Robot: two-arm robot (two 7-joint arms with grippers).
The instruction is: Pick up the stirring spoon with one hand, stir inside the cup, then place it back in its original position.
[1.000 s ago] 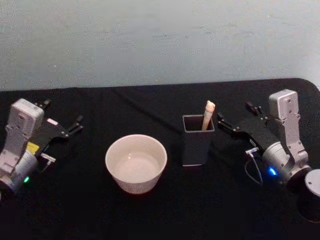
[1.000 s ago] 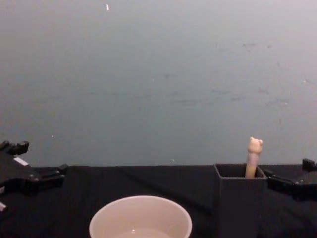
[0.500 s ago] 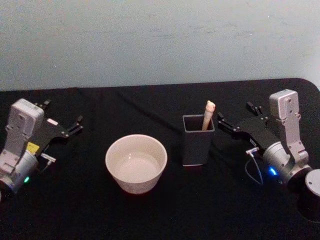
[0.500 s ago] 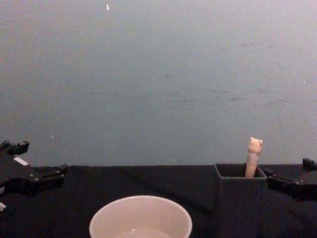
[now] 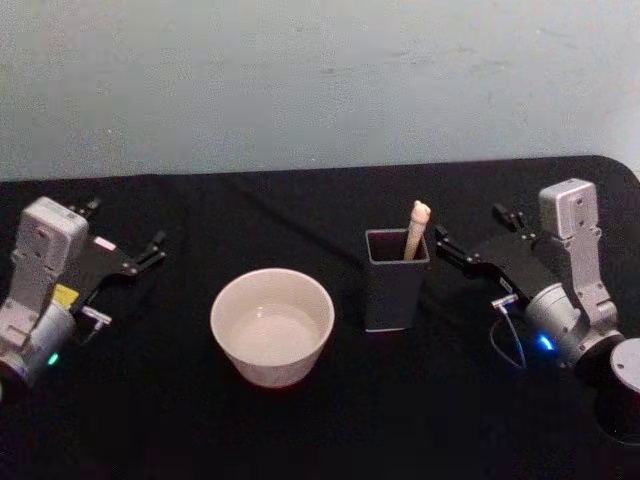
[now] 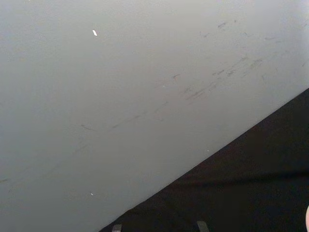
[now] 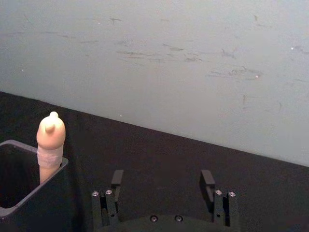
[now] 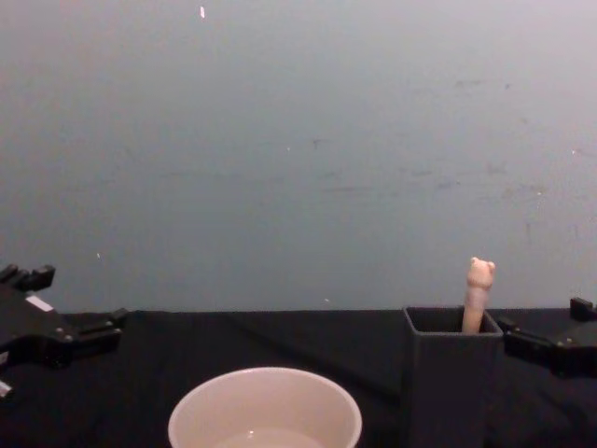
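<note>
The stirring spoon (image 5: 416, 228) is a slender beige stick with a bear-head knob, standing tilted in a dark grey square holder (image 5: 392, 300) at centre right. To the holder's left stands the wide off-white cup (image 5: 270, 370). My right gripper (image 5: 470, 228) rests just right of the holder, open and holding nothing, pointing toward the back wall. In the right wrist view its fingers (image 7: 117, 179) are spread, with the spoon (image 7: 50, 140) off to one side. Far left, my left gripper (image 5: 125, 225) is open and idle. The chest view shows the spoon (image 8: 478, 294) rising above the holder (image 8: 451, 373).
A black cloth (image 5: 330, 430) covers the table, with a plain grey-green wall (image 5: 320, 80) right behind it. A grey round part of the right arm sits at the right edge. Bare cloth lies in front of the cup and holder.
</note>
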